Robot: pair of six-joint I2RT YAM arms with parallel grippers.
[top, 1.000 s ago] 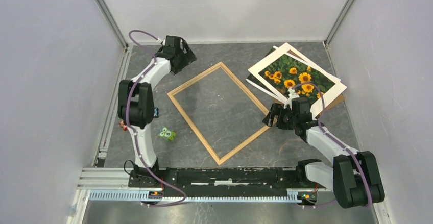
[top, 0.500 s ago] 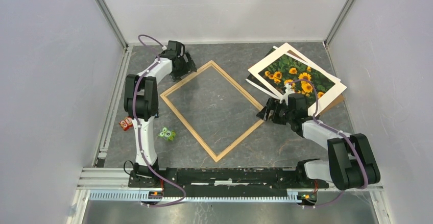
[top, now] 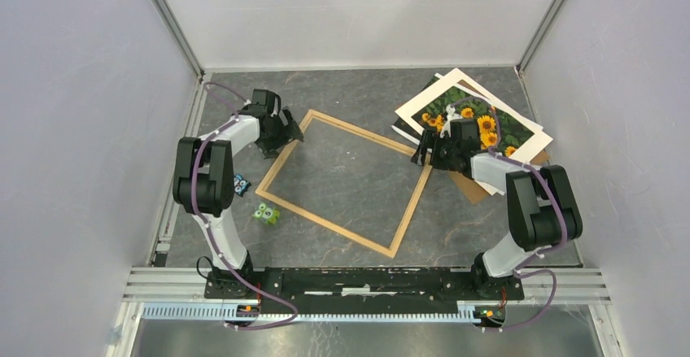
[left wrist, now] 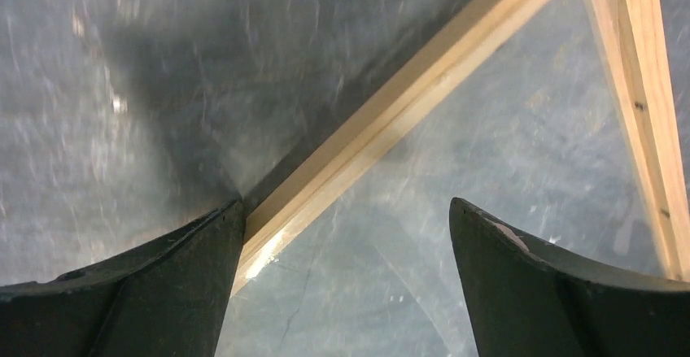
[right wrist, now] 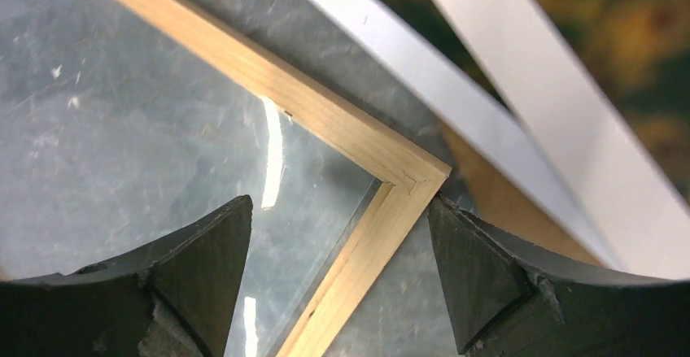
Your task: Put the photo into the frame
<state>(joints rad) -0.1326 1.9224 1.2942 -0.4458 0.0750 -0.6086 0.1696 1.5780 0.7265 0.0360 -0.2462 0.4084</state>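
The frame [top: 325, 225] of thin light wooden strips lies flat in the middle of the table. My left gripper [top: 285, 135] is open at the frame's far-left strip [left wrist: 407, 97]: one finger [left wrist: 171, 284] presses its outer side, the other stands inside the frame. My right gripper [top: 424, 149] is open over the frame's far-right corner [right wrist: 325, 117], its right finger [right wrist: 480, 276] against the outside of the strip. The photo [top: 480, 125] of sunflowers lies face up at the far right on a stack of sheets, just beyond that corner, and its white border [right wrist: 569, 121] shows in the right wrist view.
A brown backing board [top: 472, 188] sticks out from under the photo, and another white sheet's edge [right wrist: 423, 72] lies next to the frame corner. Two small toys [top: 265, 212] [top: 241, 184] sit by the left arm. Grey walls close in the table on three sides.
The frame has turned counterclockwise in the top view, from a diamond to a squarer lie. The left gripper came nearer and leftward along it, and the right gripper moved farther, up against the photo stack.
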